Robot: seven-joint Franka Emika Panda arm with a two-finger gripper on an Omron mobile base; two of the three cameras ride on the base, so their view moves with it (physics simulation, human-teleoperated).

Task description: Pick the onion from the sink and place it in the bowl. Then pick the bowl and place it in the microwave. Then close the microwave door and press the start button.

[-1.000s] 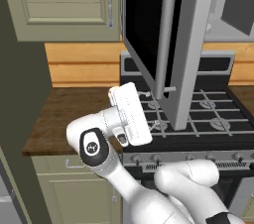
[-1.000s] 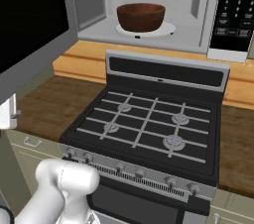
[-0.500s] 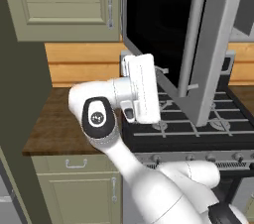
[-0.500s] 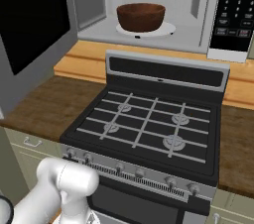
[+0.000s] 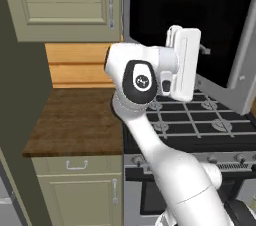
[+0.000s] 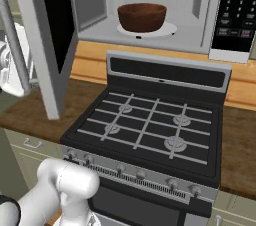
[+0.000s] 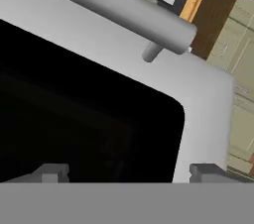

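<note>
Fingers (image 7: pixel 54 172) stood apart with nothing between them, the left tip rising against the black glass of the microwave door (image 7: pixel 99 99) and the right against its grey frame, so the hand was pressed close to the outer face of that panel, just below its slim bar handle (image 7: pixel 114 5). Over the last second the arm (image 5: pixel 142 82) had swung up and rightward in the left base view, and the door had swung with it: in the right base view its edge (image 6: pixel 47 45) had moved in from the left border and stood roughly half closed, still well clear of the microwave (image 6: pixel 150 5) opening. Beyond the door, the range (image 6: pixel 150 125) sat under the cavity, and inside the cavity the bowl (image 6: pixel 142 17) rested on the white turntable plate (image 6: pixel 167 29). Whether the onion lay in the bowl could not be made out. Judging from this, the placing steps looked finished and the door-closing push was under way; the start button on the panel (image 6: pixel 239 12) remained for afterwards.
</note>
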